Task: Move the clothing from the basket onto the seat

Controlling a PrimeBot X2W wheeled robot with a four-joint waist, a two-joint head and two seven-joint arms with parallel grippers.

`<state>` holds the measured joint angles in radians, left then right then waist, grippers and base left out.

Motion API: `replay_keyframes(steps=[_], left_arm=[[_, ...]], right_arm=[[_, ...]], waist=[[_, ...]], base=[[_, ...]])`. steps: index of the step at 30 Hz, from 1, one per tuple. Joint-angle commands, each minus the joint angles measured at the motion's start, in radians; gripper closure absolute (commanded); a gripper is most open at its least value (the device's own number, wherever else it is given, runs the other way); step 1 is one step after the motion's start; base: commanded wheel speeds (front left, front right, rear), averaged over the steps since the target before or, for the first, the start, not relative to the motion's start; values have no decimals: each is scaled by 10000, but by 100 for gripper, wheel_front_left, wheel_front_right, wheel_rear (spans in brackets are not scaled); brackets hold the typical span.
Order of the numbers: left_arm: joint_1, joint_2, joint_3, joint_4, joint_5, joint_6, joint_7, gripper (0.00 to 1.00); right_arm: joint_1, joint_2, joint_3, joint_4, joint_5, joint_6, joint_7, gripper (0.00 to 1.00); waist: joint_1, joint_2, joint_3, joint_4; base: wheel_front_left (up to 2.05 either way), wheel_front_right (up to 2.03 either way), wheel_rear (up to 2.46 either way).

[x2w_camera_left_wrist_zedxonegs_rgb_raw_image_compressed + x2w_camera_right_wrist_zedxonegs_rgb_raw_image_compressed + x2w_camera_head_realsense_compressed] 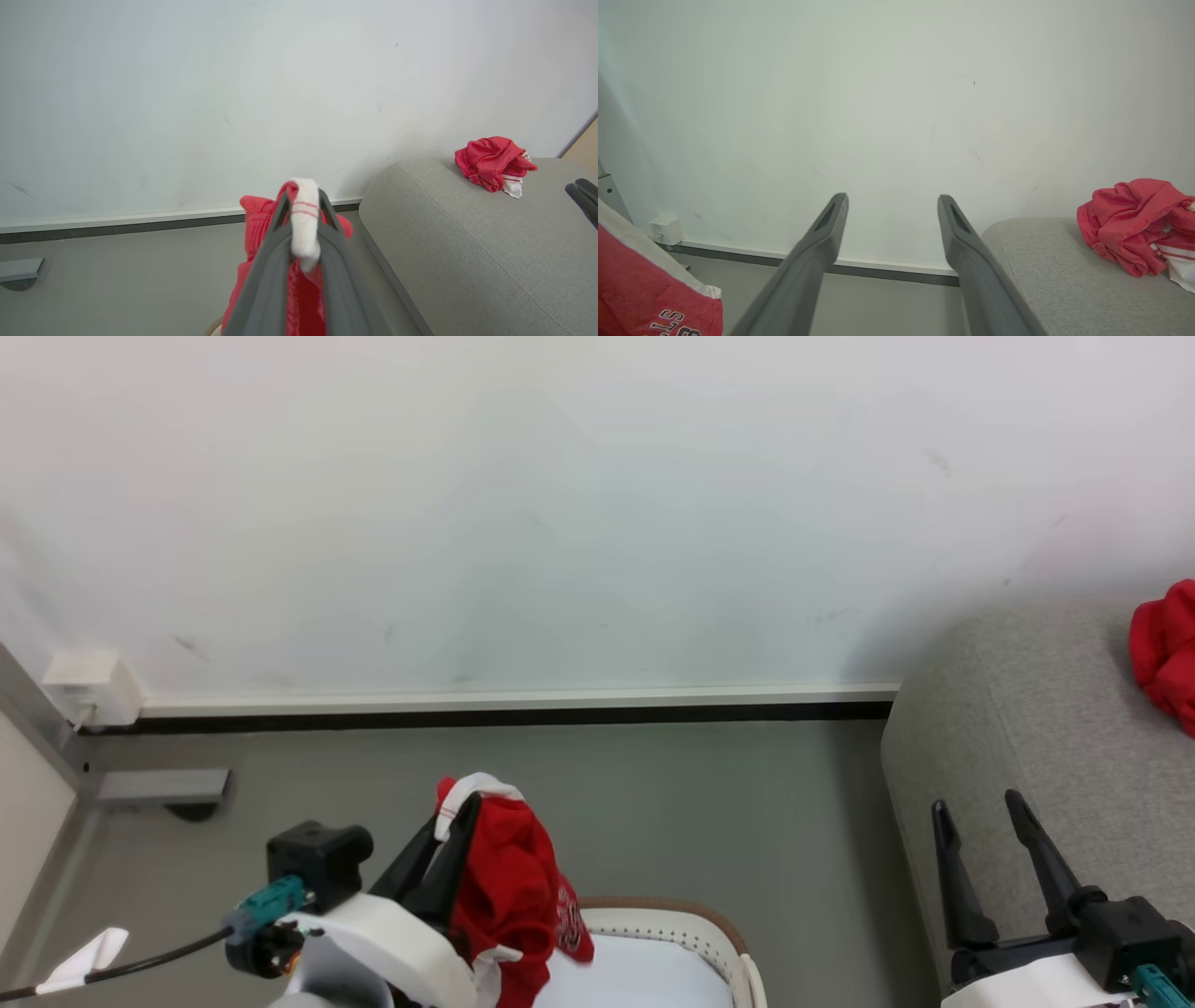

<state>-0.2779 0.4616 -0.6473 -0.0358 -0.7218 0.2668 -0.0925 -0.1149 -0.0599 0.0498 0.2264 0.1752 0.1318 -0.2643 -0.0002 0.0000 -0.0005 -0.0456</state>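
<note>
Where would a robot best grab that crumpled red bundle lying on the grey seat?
Probably the raised fold on top of the red bundle, coming straight down from above. It lies heaped on the seat, with ridges of cloth standing up for the fingers to pinch, while its lower edges rest flat against the upholstery.

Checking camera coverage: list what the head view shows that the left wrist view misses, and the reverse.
Head view, not left wrist: the white sheet inside the basket, the number print on the clothing, the wall box. Left wrist, not head: the white striped cuff of the red garment on the seat. Both: the left gripper, jaws shut on the clothing's white trim, the seat, the wall and floor.
</note>
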Motion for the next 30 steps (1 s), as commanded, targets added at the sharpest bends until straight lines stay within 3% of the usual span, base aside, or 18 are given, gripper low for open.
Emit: replay_keyframes(steps=[1, 11, 20, 30], left_arm=[[170, 170, 58, -195, -23, 83, 42, 100], [501, 578, 102, -1107, 11, 418, 342, 100], [109, 671, -325, -1696, 379, 258, 684, 100], [-408, 198, -1245, -1679, 721, -287, 1054, 100]], right_arm=[[141, -64, 87, 41, 57, -19, -1, 0], [135, -608, 1374, -64, 590, -19, -1, 0], [-914, -1716, 4559, -637, 2237, -19, 240, 0], [-2874, -2407, 7888, -809, 3662, -19, 617, 0]], waist=[[2, 0, -136, -106], [2, 0, -298, -190], [2, 0, -241, -264], [2, 0, -306, -436]], base=[[0, 0, 0], [0, 0, 0], [0, 0, 0], [0, 0, 0]])
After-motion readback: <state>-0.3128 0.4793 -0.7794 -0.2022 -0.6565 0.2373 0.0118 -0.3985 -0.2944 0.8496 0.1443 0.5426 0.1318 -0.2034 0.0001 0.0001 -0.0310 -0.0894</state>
